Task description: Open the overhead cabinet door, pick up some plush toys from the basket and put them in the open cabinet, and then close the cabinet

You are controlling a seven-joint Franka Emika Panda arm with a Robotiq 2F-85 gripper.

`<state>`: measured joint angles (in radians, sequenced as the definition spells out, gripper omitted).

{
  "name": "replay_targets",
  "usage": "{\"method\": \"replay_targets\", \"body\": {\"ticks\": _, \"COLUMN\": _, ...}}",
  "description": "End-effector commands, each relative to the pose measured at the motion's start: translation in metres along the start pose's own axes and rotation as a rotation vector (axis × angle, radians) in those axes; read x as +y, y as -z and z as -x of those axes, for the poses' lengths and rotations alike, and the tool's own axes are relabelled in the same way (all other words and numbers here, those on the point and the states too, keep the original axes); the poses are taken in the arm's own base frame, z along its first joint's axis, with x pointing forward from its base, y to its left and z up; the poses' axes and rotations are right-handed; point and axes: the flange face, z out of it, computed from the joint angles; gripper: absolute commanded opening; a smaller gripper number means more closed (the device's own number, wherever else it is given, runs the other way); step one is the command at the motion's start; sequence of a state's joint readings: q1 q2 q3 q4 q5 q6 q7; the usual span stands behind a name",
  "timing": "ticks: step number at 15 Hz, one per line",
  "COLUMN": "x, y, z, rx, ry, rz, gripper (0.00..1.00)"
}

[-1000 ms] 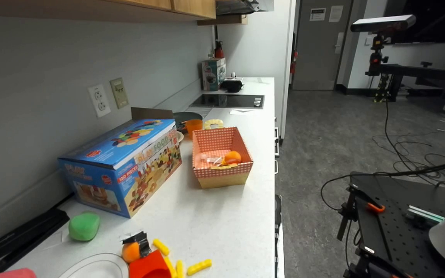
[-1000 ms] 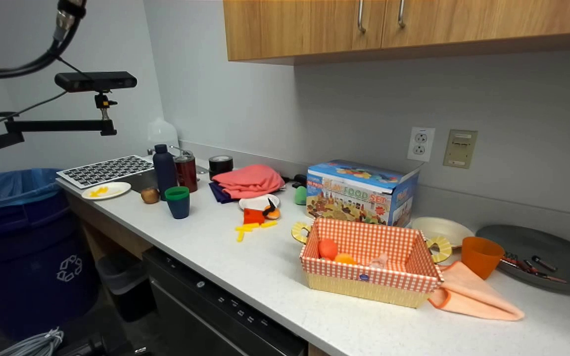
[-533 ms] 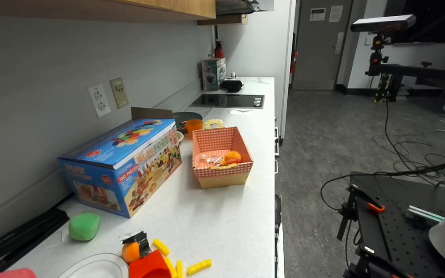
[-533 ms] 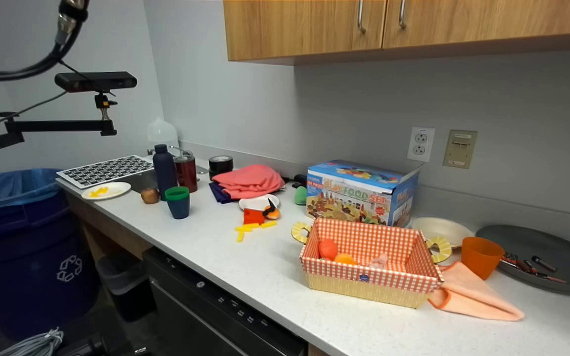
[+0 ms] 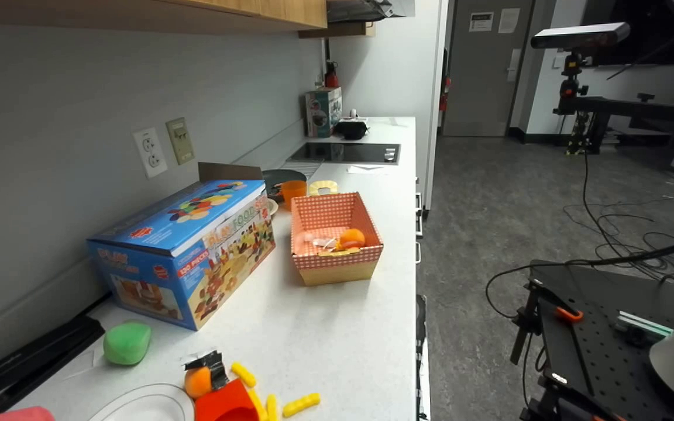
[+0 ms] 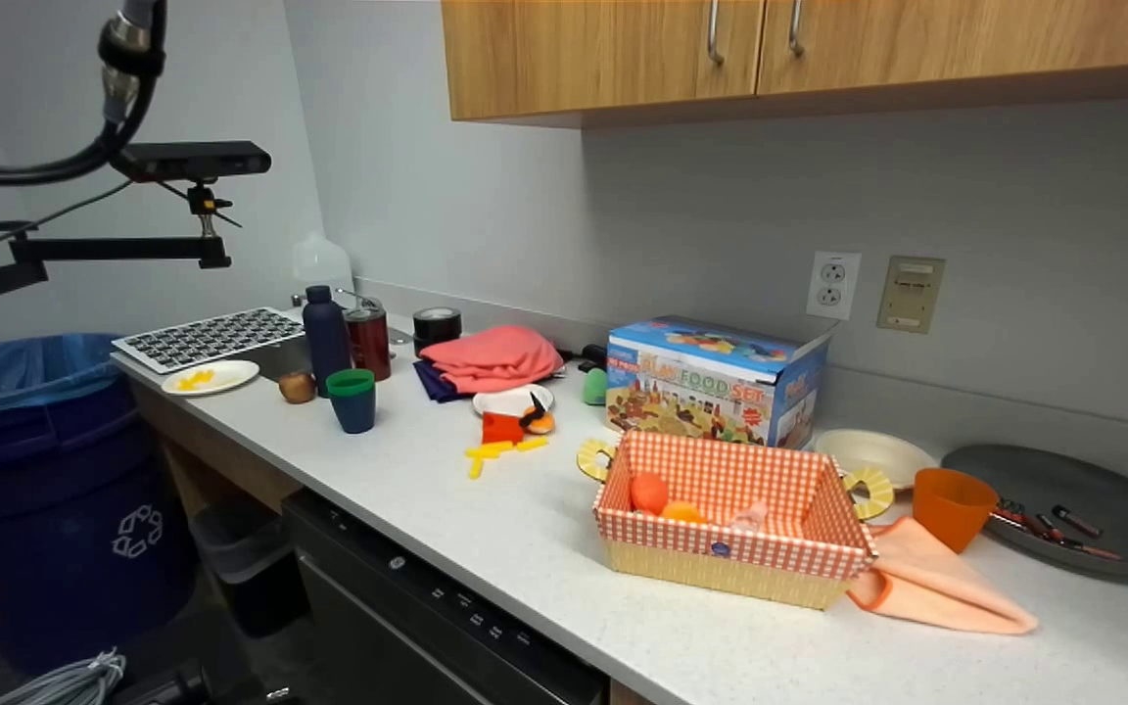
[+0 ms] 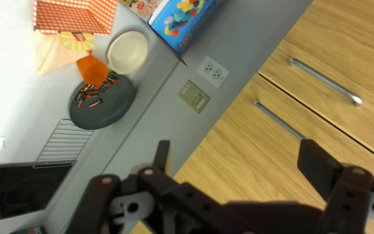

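Note:
The tan overhead cabinet [image 6: 603,59] is shut, with two metal handles; it also shows in an exterior view [image 5: 296,10] and the wrist view [image 7: 352,48]. My gripper [image 7: 235,143] is open and empty in front of one door. One fingertip overlaps the end of that door's handle [image 7: 278,119]; I cannot tell whether they touch. The gripper is out of both exterior views. The checked basket [image 6: 740,573] stands on the counter, also in view here [image 5: 337,272]. It holds a red round thing [image 6: 649,492], an orange one [image 6: 683,512] and something pale pink [image 6: 750,517]; whether these are plush is unclear.
A blue toy box [image 6: 701,382] stands against the wall behind the basket. An orange cup [image 6: 953,504] and a dark plate [image 6: 1083,509] are beside the basket. A camera on a stand arm [image 6: 192,162] is at the left. A cooktop [image 5: 348,153] lies farther along.
The dark cable at the upper left of an exterior view has shifted slightly. A dark cable now shows at the upper right of an exterior view. Counter, basket and cabinet look unchanged.

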<state>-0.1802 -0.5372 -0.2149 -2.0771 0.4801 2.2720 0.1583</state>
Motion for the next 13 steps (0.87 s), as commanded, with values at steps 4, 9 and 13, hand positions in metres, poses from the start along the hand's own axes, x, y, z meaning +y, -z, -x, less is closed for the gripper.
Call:
{"method": "replay_targets", "body": {"ticks": 4, "x": 0.0079, "y": 0.0109, "z": 0.0057, "rx": -0.012, "ry": -0.004, "rz": 0.007, "gripper": 1.00}}
{"method": "replay_targets", "body": {"ticks": 9, "x": 0.0077, "y": 0.0101, "z": 0.0063, "rx": -0.013, "ry": -0.003, "rz": 0.008, "gripper": 1.00}}
{"method": "replay_targets", "body": {"ticks": 13, "x": 0.0077, "y": 0.0102, "z": 0.0063, "rx": -0.013, "ry": -0.003, "rz": 0.008, "gripper": 1.00}}
